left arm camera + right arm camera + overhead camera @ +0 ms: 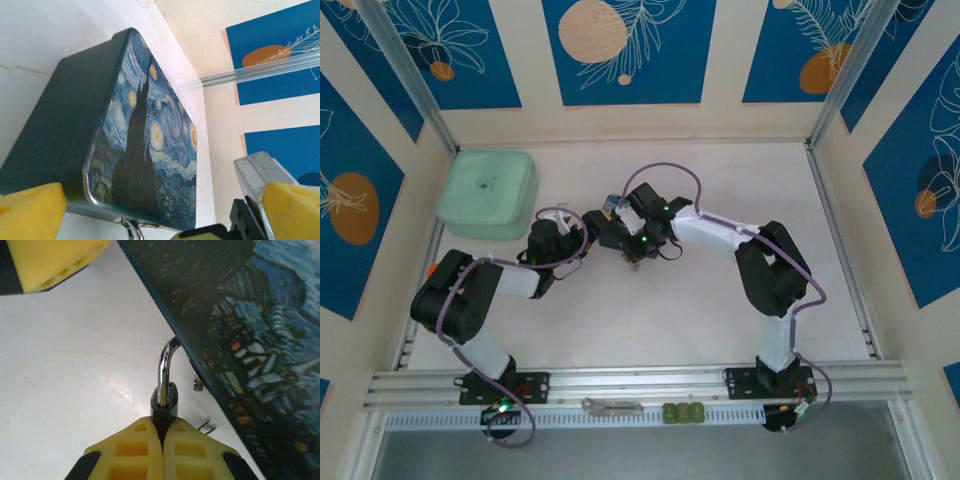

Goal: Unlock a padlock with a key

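Right wrist view: my right gripper [162,442] has its yellow foam pads pressed together on the body of the tiny dark padlock with a thin silver shackle [164,399].
Padlock axis: runs 6 to 12 o'clock. The body sits at 6 in my pads, and the shackle curves toward 1 o'clock into the edge of the blue-and-yellow starry-night rectangular tin [240,330].
Other hand: my left gripper [160,210] has its fingers wide apart, straddling the tin.
Nearer arm: right.
Counts: 1 padlock, 1 tin, 2 grippers, 2 small silver bits [198,385] at 3 o'clock of the shackle, too small to name.
Key: I judge it must enter from 6 o'clock, where my pads cover the body.
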Controlling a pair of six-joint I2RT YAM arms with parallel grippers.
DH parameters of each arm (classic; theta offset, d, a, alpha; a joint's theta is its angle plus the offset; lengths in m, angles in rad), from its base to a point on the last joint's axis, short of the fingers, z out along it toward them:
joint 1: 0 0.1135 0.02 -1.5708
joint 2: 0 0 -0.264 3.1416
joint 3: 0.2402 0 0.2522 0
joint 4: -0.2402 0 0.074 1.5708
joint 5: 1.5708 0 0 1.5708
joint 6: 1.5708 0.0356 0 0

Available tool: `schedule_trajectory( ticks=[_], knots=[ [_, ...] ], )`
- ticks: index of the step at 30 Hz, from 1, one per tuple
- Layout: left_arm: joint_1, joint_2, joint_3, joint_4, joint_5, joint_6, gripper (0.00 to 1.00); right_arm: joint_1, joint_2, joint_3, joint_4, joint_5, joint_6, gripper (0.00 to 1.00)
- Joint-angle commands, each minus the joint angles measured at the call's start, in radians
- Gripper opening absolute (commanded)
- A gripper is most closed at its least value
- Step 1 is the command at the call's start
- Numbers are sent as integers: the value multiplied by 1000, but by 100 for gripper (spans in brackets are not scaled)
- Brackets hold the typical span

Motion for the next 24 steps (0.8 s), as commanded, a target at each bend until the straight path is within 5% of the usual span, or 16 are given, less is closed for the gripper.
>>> schedule_trajectory(
  ticks=[1,13,24],
  knots=[
    [0,17,18,23,5,15,100,3,37,75,-57,69,-63,0],
    [1,17,-14,54,0,4,100,22,109,171,-48,-14,-86,0],
    [21,12,-22,37,-19,-6,100,75,160,219,-102,122,-144,0]
  ],
)
